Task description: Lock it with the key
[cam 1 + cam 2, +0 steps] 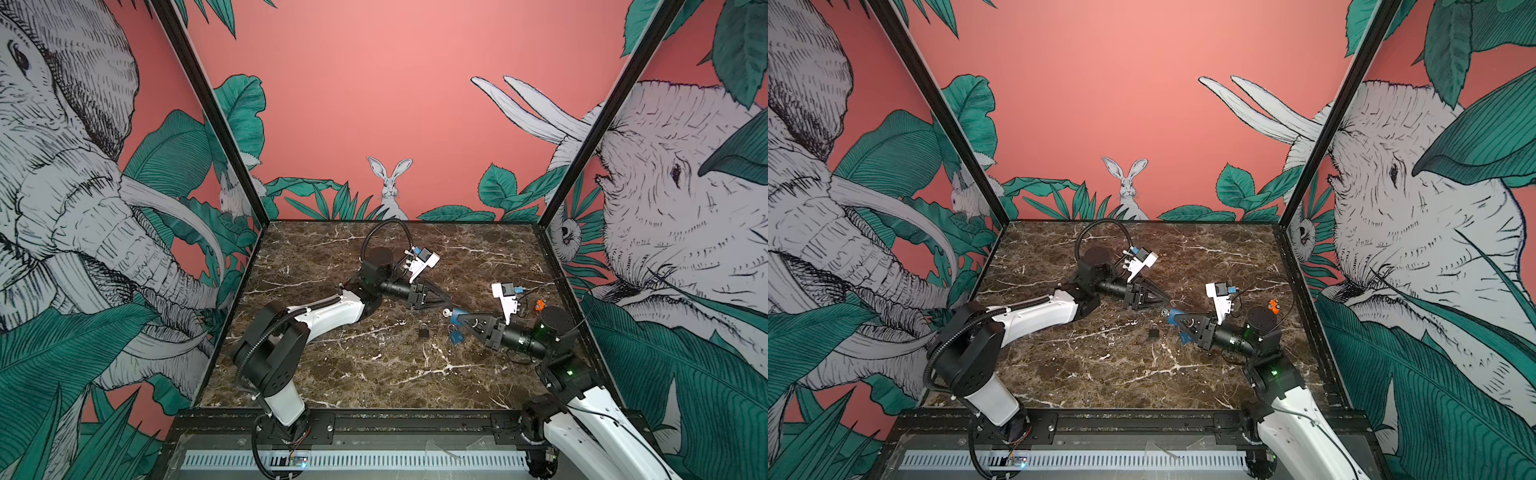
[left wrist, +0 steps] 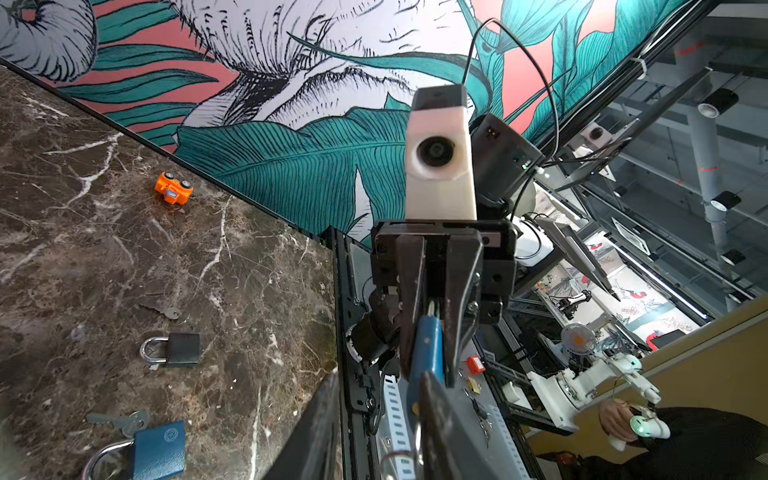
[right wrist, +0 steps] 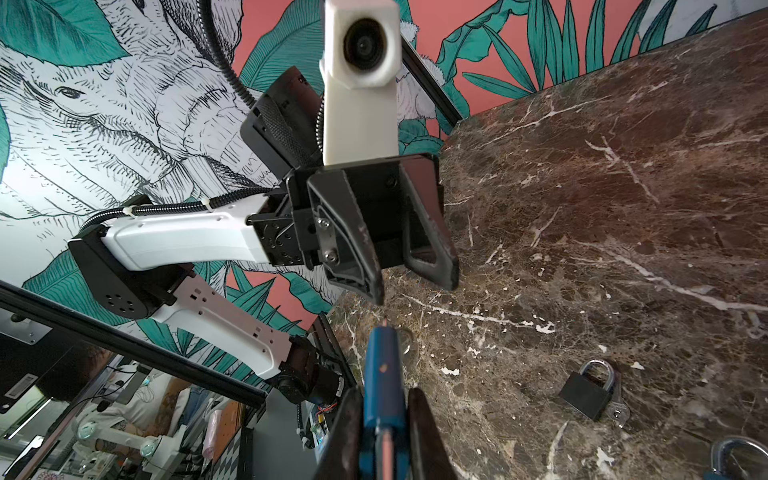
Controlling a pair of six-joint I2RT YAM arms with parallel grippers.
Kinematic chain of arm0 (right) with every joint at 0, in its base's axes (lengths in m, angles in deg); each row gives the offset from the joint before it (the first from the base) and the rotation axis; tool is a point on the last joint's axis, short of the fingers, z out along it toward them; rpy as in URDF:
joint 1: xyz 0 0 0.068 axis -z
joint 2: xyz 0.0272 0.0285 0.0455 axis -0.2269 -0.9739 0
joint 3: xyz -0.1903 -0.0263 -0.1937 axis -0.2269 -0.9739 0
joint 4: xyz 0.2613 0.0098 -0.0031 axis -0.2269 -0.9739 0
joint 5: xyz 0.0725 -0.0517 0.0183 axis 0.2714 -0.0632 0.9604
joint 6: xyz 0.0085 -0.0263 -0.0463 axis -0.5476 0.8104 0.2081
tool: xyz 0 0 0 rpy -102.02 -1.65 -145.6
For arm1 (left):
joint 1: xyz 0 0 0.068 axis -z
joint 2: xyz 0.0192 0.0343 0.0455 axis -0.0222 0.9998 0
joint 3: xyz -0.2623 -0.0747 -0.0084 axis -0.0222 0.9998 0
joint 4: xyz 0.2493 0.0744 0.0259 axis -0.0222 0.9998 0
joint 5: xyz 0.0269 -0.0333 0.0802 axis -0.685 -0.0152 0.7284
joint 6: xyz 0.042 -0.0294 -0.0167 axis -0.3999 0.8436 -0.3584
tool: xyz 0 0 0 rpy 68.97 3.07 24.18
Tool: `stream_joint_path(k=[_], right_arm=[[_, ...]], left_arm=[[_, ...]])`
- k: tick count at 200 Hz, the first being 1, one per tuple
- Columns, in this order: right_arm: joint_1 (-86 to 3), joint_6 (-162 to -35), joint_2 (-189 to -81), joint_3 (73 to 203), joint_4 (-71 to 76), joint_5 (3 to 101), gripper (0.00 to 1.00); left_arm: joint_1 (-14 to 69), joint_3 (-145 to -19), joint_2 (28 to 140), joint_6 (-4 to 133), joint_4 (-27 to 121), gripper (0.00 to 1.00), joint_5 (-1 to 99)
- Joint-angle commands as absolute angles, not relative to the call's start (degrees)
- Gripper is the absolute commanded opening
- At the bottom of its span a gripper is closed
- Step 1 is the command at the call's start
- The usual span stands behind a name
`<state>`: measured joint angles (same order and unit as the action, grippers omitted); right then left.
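Three padlocks, one toy car, some keys, two arms.

I count two in blue, one blue padlock (image 2: 428, 353) and a second blue padlock (image 2: 160, 451), plus one black padlock (image 2: 183, 349). There is one orange toy car (image 2: 173, 189). There is one lone key (image 2: 164, 311) and a bunch of keys (image 2: 120, 419) that I can't number. Two robot arms: left arm (image 1: 328, 316), right arm (image 1: 519, 336).

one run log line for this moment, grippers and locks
left gripper open, empty, facing blue padlock | right gripper shut on blue padlock | black padlock lying on table
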<state>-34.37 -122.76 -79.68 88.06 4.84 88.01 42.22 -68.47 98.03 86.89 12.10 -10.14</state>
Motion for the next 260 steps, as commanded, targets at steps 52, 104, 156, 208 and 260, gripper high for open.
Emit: stream_joint_path(k=[52,104,156,208,260], right_arm=[[-33.2,-121.23,-79.67,90.36,7.13,88.67,0.0],[-32.69,-121.26,-80.71,90.99,7.53,89.04,0.0],[-32.67,-121.53,-81.12,90.5,7.99,88.82,0.0],[-32.6,-121.03,-81.2,90.16,7.94,88.35,0.0],[-32.37,-117.99,-79.97,89.51,6.56,87.36,0.0]], left_arm=[[42.49,-66.53,95.98,87.03,10.69,0.31,-14.84],[43.11,-66.15,94.82,83.28,15.07,0.25,-15.41],[43.19,-66.51,94.99,83.44,15.09,0.12,-15.28],[43.58,-66.51,95.06,83.34,15.35,0.03,-15.9],[43.67,-66.31,94.85,83.25,15.1,0.0,-16.6]])
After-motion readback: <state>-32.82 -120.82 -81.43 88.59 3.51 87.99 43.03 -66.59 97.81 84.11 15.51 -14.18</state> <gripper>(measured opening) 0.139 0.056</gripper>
